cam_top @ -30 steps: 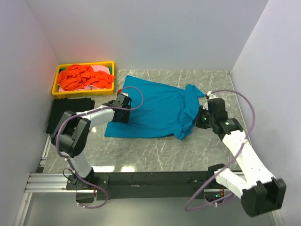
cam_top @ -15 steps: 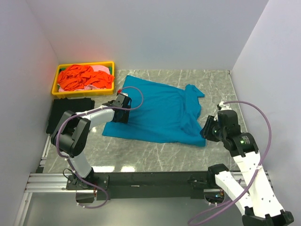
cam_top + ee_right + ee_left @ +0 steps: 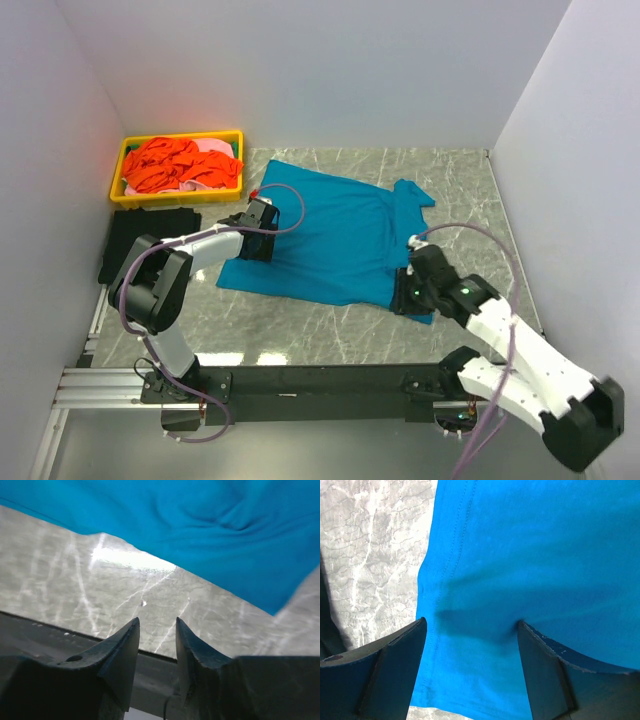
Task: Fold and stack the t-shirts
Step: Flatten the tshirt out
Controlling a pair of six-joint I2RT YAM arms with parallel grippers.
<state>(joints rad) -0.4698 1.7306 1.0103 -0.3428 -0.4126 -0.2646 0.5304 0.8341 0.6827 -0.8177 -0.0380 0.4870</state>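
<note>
From above, the large teal-blue t-shirt (image 3: 335, 235) is lying spread across the middle of the marble table (image 3: 300, 325), one sleeve bunching at its far right. The left gripper (image 3: 252, 250) is sitting on the shirt's left edge. The right gripper (image 3: 406, 298) is hovering at the shirt's near right corner. A black t-shirt (image 3: 150, 240) is lying flat at the table's left side, just in front of the yellow tray (image 3: 180, 136). In the tray, orange-red t-shirts (image 3: 165, 165) are lying heaped together with a pink one (image 3: 208, 148).

Through the left wrist camera, the left gripper (image 3: 471, 625) is standing with its jaws spread wide and released. Both fingertips (image 3: 417, 630) are pressing down onto the teal cloth (image 3: 535, 555), which is puckering slightly between them. The stitched hem is running beside the left finger, with bare marble (image 3: 375, 540) showing beyond it.

Through the right wrist camera, the right gripper (image 3: 156, 622) is showing a narrow gap between its jaws, with nothing caught in it. It is pointing down at the bare marble (image 3: 75, 580) near the table's front edge. The teal shirt's edge (image 3: 200, 530) is lying just beyond the fingertips, apart from them
</note>
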